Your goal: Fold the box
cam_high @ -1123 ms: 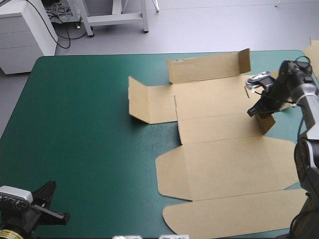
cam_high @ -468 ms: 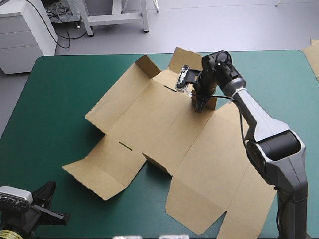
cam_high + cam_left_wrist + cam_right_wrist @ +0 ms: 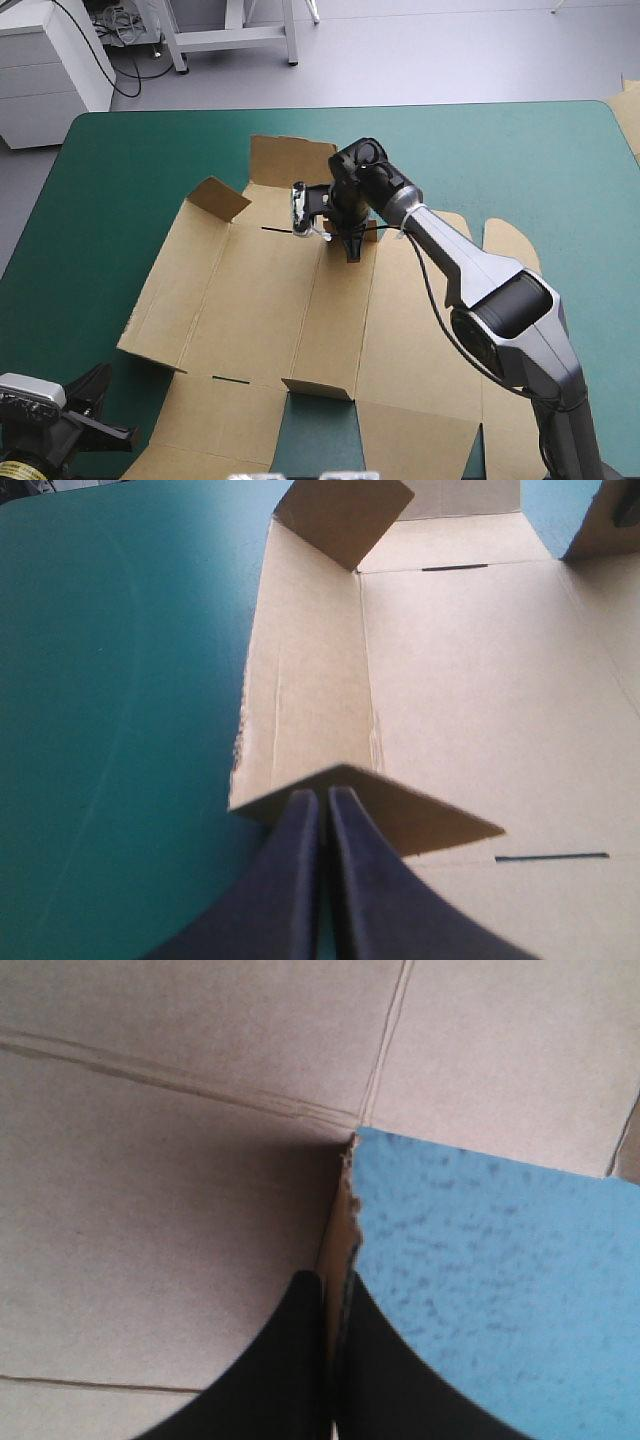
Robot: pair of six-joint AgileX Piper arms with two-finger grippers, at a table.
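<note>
You've two grippers and one box: left gripper at the tabletop's near-left corner, jaws pressed together on nothing, brown box spread mid-tabletop, right gripper pinching a small raised flap, the board between its jaws visible only in its wrist view.
</note>
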